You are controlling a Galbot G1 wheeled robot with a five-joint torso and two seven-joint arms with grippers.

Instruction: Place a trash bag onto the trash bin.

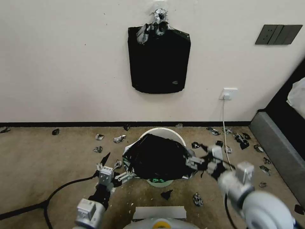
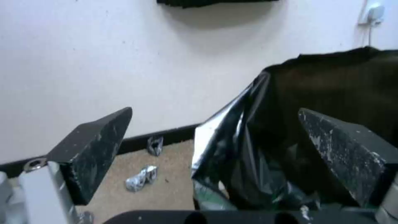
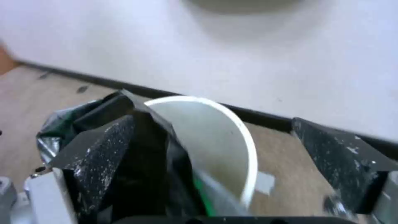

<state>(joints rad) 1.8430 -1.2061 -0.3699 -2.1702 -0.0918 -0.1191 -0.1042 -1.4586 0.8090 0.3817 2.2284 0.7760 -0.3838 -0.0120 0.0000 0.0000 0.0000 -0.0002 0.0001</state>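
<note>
The bag (image 1: 159, 157) lies draped over the bin (image 1: 165, 132) at the frame's lower centre, its far rim uncovered. Left gripper (image 1: 119, 178) and right gripper (image 1: 193, 162) stand open at the bag's sides. Next, I judge, pull the edge over the rim; the floor around is strewn with scraps.

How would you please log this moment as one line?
left end effector: open at trash bag edge | right end effector: open at opposite edge | trash bag: draped over trash bin, far rim uncovered
</note>
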